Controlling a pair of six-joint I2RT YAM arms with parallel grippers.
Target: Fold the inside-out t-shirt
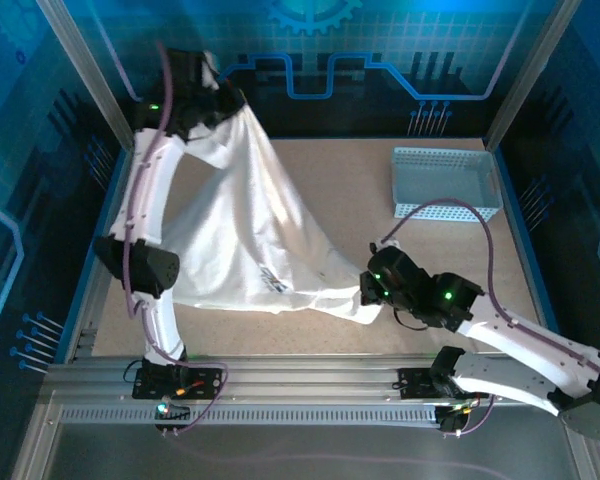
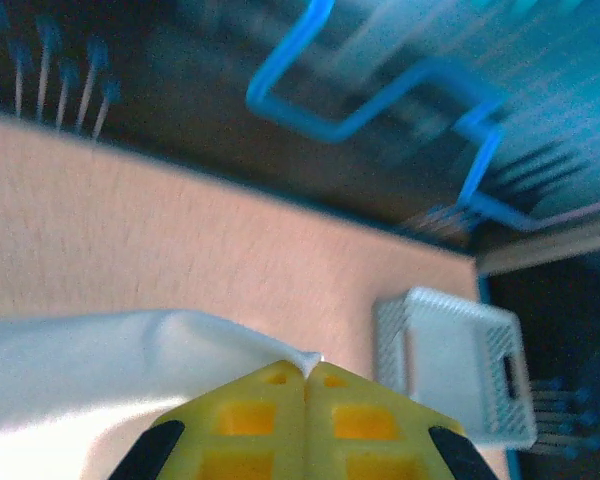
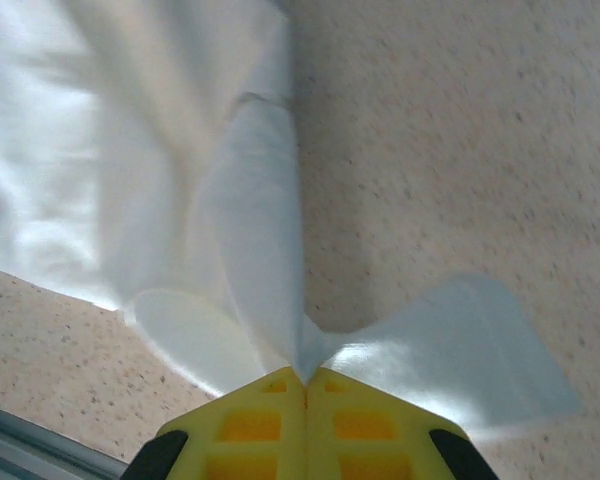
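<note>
Cloth span is the controlling relation: the inside-out t-shirt (image 1: 250, 220) hangs stretched between my two arms, its long axis running diagonally from far left down to near centre-right. I read the left gripper (image 2: 305, 372) as pressed together on one edge of the cloth, raised above the far-left part of the table (image 1: 380, 165). The right gripper (image 3: 305, 378) is likewise pinched on a bunched corner, well above the tabletop toward the near edge. The shirt's lower belly rests on the table between them, where the printed logo (image 1: 273, 280) shows. Neither arm is nearer; each holds its own end. My judgement is that the coming move turns on lowering the raised left end along that axis without slack. Count — one t-shirt, one basket (image 1: 445, 182) well apart at far right, two grippers.
</note>
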